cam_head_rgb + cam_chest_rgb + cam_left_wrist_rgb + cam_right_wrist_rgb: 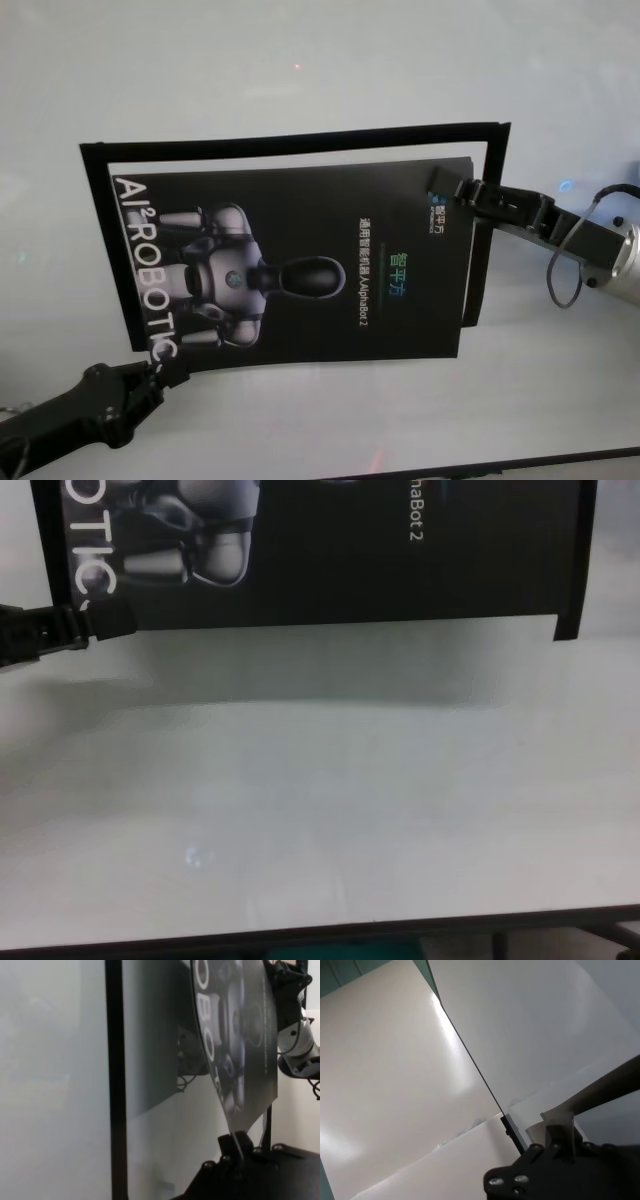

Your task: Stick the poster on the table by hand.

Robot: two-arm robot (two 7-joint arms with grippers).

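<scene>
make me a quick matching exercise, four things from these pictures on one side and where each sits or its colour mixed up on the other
Things:
1. poster
2. left claw
3. right claw
4. table

Descriptions:
A. plain white-grey surface
B. shut on the poster's far right corner
C. black sheet with a silver-grey robot image
D. shut on the poster's near left corner

Pairs: 1-C, 2-D, 3-B, 4-A

Chest view: the poster [330, 550] is cut off by the top edge, its lettering reduced to fragments. Left gripper [100, 622] is cropped at the picture's left edge. Right wrist view: the poster's print is hidden, only its pale underside [530, 1030] facing the camera.
</scene>
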